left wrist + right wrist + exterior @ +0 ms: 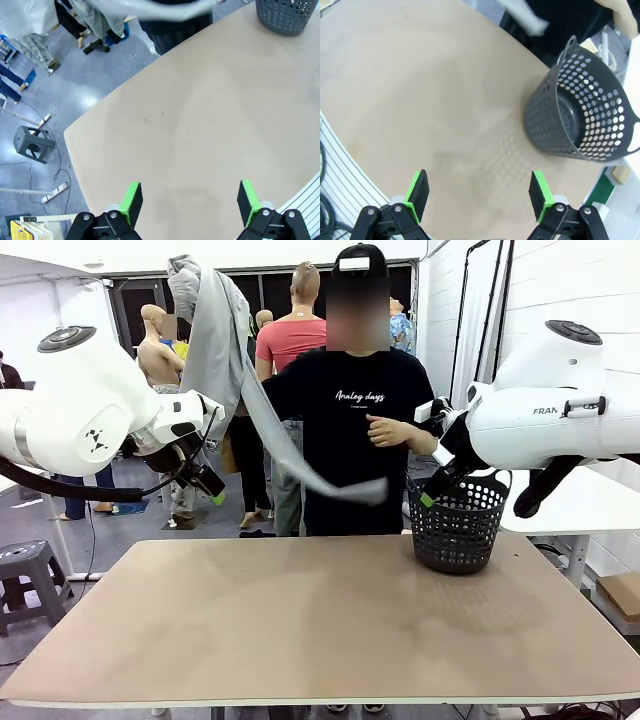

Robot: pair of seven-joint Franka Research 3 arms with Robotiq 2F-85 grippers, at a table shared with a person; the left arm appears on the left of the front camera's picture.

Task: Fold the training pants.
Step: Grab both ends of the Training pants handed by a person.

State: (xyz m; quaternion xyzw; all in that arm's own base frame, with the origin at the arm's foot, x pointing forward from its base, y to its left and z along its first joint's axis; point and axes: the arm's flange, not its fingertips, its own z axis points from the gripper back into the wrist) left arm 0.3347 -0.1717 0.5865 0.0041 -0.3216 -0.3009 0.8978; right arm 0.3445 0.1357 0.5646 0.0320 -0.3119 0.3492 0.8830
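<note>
Green-padded fingers of my left pincer [190, 194] stand wide apart, released and grasping nothing, above the bare tan surface [200, 115]; my right pincer [478, 194] is likewise spread wide and empty, hovering over the surface near the dark mesh basket [580, 120], which stands upright on the far right part of the surface. Both pincers hang clear of the surface, one at each side. Across from me, the training pants [215, 350] are up in the air by the person, beyond the far edge and off the surface: the light grey fabric rises high on my left of the person, and a blurred end crosses in front of the dark shirt, near the basket's rim. One hand [388, 430] of the person is at chest height; whether it touches the fabric I cannot tell
</note>
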